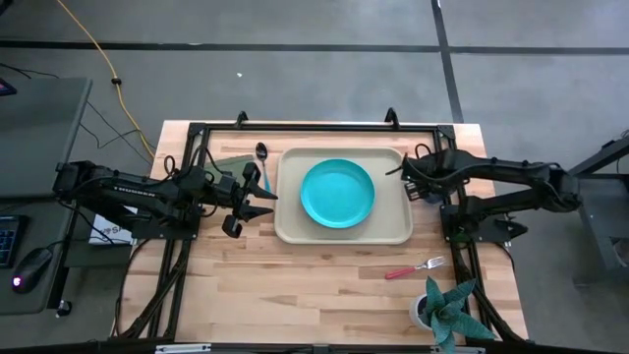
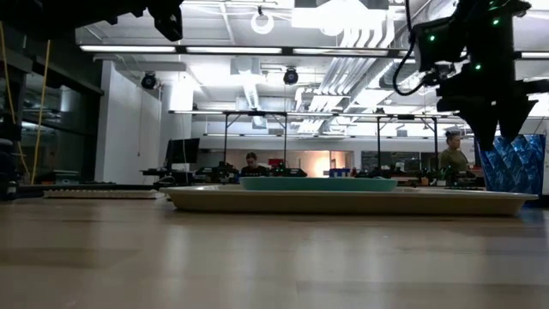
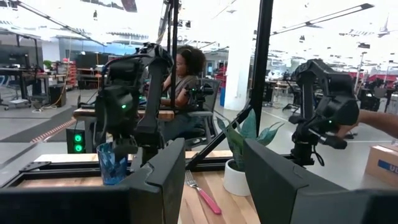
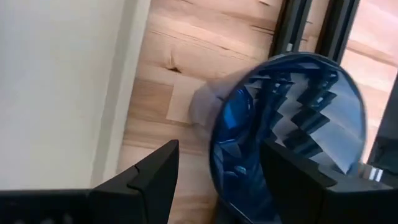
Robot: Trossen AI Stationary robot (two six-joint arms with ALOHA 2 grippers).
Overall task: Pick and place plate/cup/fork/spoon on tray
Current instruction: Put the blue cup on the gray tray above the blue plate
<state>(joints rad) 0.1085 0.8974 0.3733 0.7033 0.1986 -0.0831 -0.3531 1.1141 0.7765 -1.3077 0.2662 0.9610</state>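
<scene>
Right jaws [image 4: 217, 180] half open, straddling cup [image 4: 286, 134] at tray's [image 1: 295, 228] 3 o'clock rim; cup seemingly on counter [image 1: 295, 285], contact with fingers unclear. Left jaws [image 1: 246, 204] parted, empty, raised off counter just past tray's 9 o'clock edge. Plate [image 1: 337, 194] centred in tray. Spoon [image 1: 262, 162] on counter near tray's 10 o'clock corner. Fork [image 1: 414, 267] at 5 o'clock from tray, plant pot [image 1: 437, 310] beyond.

One plate [image 1: 337, 194], cup [image 4: 286, 134], fork [image 1: 415, 267], spoon [image 1: 262, 162], tray [image 1: 295, 228], plant [image 1: 444, 308].
</scene>
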